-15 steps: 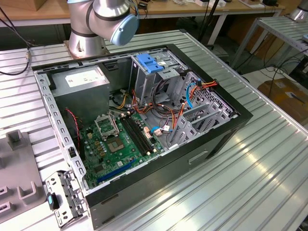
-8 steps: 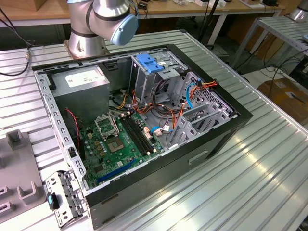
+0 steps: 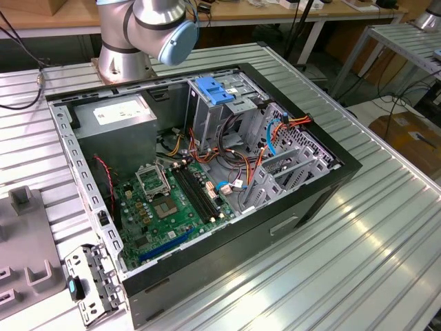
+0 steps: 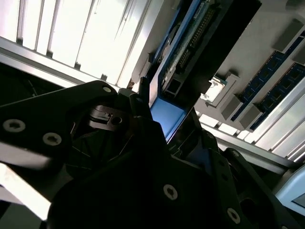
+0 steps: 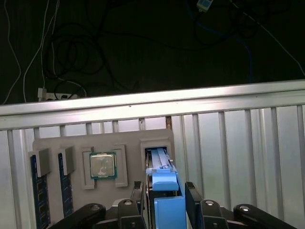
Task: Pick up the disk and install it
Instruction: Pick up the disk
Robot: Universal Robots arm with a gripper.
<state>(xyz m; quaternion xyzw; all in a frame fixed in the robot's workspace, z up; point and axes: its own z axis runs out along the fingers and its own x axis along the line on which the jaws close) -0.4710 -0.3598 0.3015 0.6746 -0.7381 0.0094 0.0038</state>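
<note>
Disk (image 5: pixel 167 210) stands on edge in a slot of the grey tray (image 5: pixel 128 138), its far end down in the slot and its blue rail facing up toward the arm. The gripper (image 5: pixel 165 186) straddles it from above. In the first wrist view a black finger lies along each side of the blue frame but the pincer is still part open, not yet clamped on the disk. In the second wrist view one of the fingers (image 4: pixel 143 100) lies flat against the blue plate (image 4: pixel 167 117).

On the same tray, just beside the disk's slot, a CPU (image 5: pixel 103 165) sits in its own pocket, and past it two RAM sticks (image 5: pixel 39 200) stand in theirs. The tray lies on the ribbed table (image 5: pixel 228 143).

In the exterior view the open case (image 3: pixel 275 227) lies on its side on that table, motherboard (image 3: pixel 172 200) up, with a metal cage (image 3: pixel 207 117) carrying a blue latch (image 3: pixel 215 91). The arm (image 3: pixel 151 27) rises behind the case.
</note>
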